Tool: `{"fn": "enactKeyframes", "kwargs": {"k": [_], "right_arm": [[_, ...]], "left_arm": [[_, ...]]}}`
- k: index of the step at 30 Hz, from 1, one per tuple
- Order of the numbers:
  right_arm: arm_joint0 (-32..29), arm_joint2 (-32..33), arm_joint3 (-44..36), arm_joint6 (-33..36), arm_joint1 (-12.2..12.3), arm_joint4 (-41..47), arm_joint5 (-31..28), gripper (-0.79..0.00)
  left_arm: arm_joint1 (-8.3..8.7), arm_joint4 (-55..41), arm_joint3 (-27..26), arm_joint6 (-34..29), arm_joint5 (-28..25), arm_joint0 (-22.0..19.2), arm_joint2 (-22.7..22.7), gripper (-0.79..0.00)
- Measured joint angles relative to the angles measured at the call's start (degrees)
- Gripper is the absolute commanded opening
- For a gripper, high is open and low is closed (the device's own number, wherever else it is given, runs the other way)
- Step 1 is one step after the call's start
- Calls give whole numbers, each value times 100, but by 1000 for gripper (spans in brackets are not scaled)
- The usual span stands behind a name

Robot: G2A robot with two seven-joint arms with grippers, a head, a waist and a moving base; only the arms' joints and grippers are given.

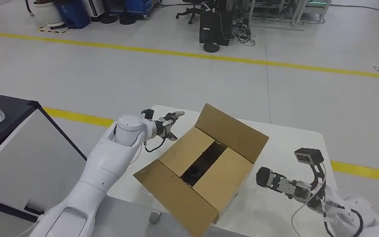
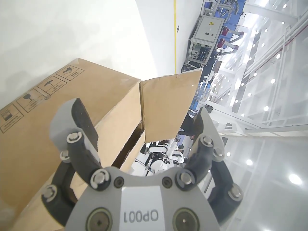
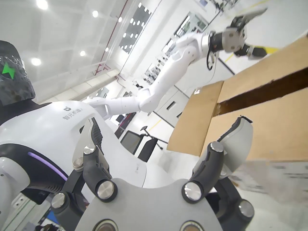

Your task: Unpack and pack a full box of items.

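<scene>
Glossy white arm shells (image 1: 100,172); the left gripper (image 2: 137,118) has black links (image 2: 83,159), grey-backed black pads (image 2: 81,116), silver screws (image 2: 74,137), a white label (image 2: 140,208); a black cable (image 1: 149,146) loops beside it

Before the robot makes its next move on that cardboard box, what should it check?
1. Left fingers open and empty: ok.
2. Right fingers open and empty: ok.
3. Box upright on the table: ok.
4. Top flaps spread wide enough to reach in: not ok; two long flaps leave only a narrow gap.
5. Items inside identified: cannot tell; the gap is dark.
</scene>
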Motion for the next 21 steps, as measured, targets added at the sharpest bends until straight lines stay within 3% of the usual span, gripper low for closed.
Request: {"fn": "enactKeyframes", "kwargs": {"k": [8, 11, 18, 21], "right_arm": [[-318, 323, 5, 682, 47, 346, 681, 0], [-373, 334, 7, 875, 59, 3, 873, 0], [-425, -143, -195, 634, 61, -821, 632, 0], [-376, -355, -254, 472, 81, -791, 470, 0]], "left_arm": [[82, 10, -280, 289, -199, 276, -330, 0], [166, 79, -530, 395, -239, 492, -602, 0], [367, 196, -1353, 597, -194, 1189, -1305, 0], [404, 148, -1658, 641, -381, 1428, -1500, 0]]}}
